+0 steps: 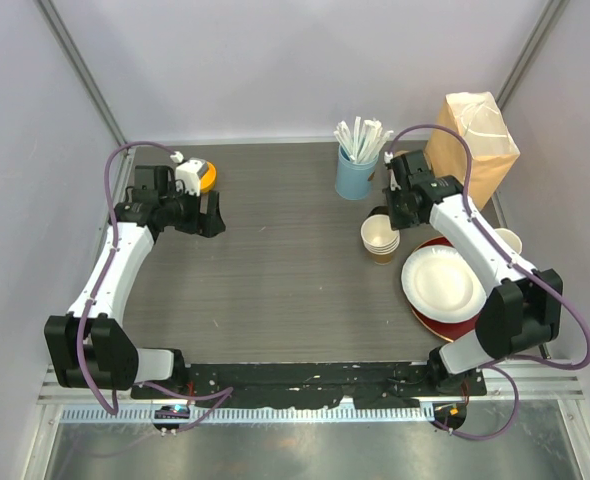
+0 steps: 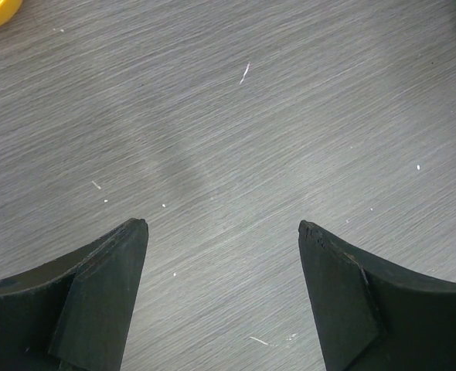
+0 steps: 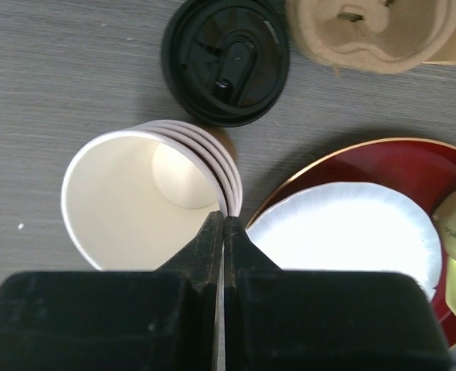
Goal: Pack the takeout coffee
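In the top external view, the right tool (image 1: 385,222) is being held over the stack of kraft cups (image 1: 380,238). The stack is standing on the surface (image 1: 275,270) just left of the white paper plates (image 1: 442,285), with the blue straw cup (image 1: 356,172) and the paper bag (image 1: 472,140) farther off. The left tool (image 1: 212,215) is being held well apart at the far left, beside a yellow object (image 1: 205,175).

In the left wrist view, the left tool's fingers are being held spread wide above the surface, with nothing between them.

In the right wrist view, the right tool's fingers are being pressed together right at the rim of the stack. Whether the top cup's wall is being pinched between them cannot be told. A black lid (image 3: 226,60) is lying just beyond the stack, with a pulp carrier (image 3: 367,31) to its right.

For a clean separation, only the uppermost rim should probably be taken, with one finger inside and one outside. The lift would best be made straight and slowly, since the nested cups below could be dragged along. A one-sided grip could also tip the stack toward the plates.
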Controlling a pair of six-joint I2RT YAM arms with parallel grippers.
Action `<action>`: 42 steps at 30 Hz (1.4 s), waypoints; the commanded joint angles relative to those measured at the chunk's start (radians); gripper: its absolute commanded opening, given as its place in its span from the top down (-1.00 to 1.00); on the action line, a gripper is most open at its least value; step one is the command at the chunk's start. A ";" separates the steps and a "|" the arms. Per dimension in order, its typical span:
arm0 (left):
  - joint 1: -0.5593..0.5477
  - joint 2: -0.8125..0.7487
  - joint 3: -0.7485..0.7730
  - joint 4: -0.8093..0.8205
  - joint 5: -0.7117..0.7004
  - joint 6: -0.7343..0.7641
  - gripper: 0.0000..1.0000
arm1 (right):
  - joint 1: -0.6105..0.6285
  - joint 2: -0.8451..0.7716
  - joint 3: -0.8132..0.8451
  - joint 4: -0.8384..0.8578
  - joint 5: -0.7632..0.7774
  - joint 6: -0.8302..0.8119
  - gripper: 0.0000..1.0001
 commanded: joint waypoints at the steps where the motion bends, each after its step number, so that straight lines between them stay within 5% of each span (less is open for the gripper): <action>1: -0.002 -0.003 0.032 -0.009 0.034 0.013 -0.65 | 0.004 -0.097 0.030 0.050 -0.115 -0.016 0.98; 7: -0.004 -0.008 0.038 -0.011 0.040 0.011 -0.65 | -0.043 -0.143 0.011 0.068 -0.167 -0.017 0.98; 15: -0.022 -0.008 0.039 -0.023 0.057 0.016 -0.59 | -0.103 -0.134 -0.062 0.154 -0.515 -0.003 0.98; 28: -0.051 0.009 0.090 -0.046 0.060 0.022 -0.58 | -0.103 -0.144 0.143 0.048 -0.326 0.008 0.98; 33: -0.051 0.014 0.108 -0.063 0.058 0.022 -0.61 | -0.093 -0.171 0.215 0.056 -0.381 0.015 0.98; 38: -0.051 0.015 0.134 -0.063 0.005 0.021 -0.71 | 0.068 -0.139 0.264 0.197 -0.454 0.073 0.98; 42: -0.050 0.014 0.140 -0.058 -0.093 0.024 -0.76 | 0.211 0.056 0.342 0.190 -0.430 0.070 0.98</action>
